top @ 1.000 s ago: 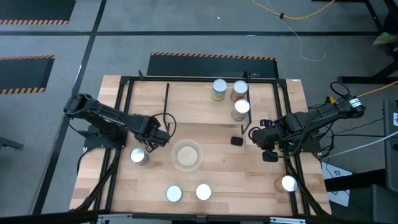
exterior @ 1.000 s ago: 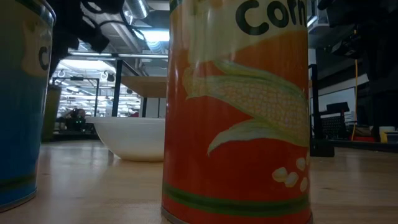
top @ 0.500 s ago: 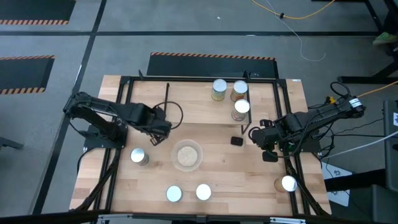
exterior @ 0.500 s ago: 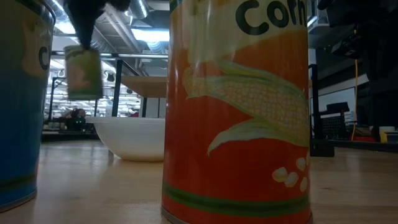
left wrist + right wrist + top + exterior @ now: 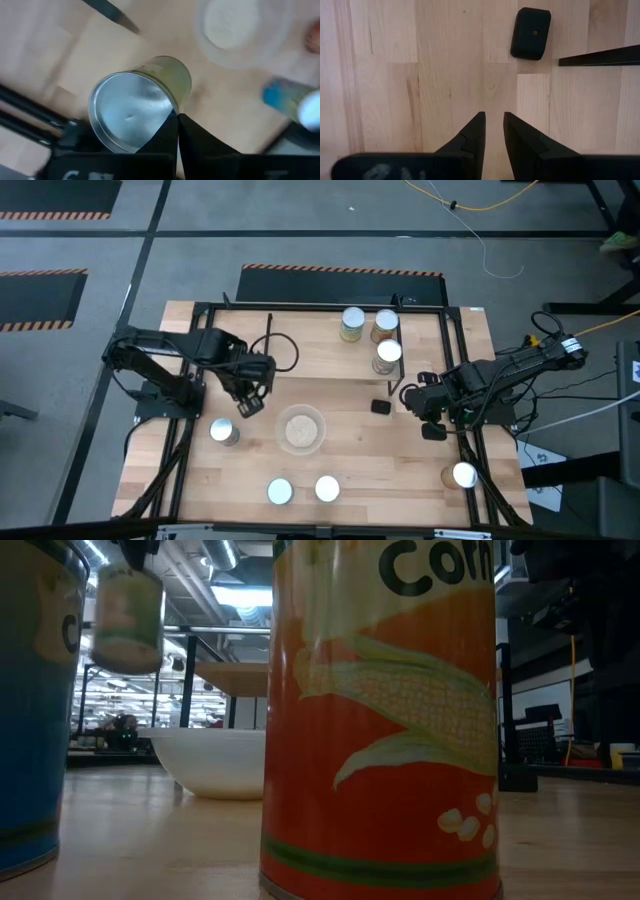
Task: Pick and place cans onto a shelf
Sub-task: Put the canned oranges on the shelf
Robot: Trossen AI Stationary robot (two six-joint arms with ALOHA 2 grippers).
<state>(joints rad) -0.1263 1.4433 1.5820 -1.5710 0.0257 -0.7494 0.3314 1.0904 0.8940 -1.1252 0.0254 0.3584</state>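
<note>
The left gripper (image 5: 248, 402) is clamped on the rim of a green can (image 5: 142, 107), its fingers pinched tight at the can's silver top, and holds it in the air near the table's left side, just beside the bowl (image 5: 301, 429); in the low view the same can (image 5: 126, 618) hangs clear of the wood, above and left of the bowl (image 5: 212, 762). The right gripper (image 5: 424, 402) waits near the table's right edge, its jaws a narrow gap apart over bare wood and holding nothing; the black block (image 5: 530, 33) lies just ahead of it, beside a black rod (image 5: 600, 55) of the shelf frame. Three cans (image 5: 371, 336) stand clustered toward the far edge on the shelf (image 5: 320, 330); one can (image 5: 223, 431) stands near the left edge, two cans (image 5: 303, 490) side by side at the near edge, and another can (image 5: 463, 475) by the near right corner, inside the frame rod. The orange corn can (image 5: 385, 715) fills the low view, with a blue can (image 5: 35, 700) at its left.
</note>
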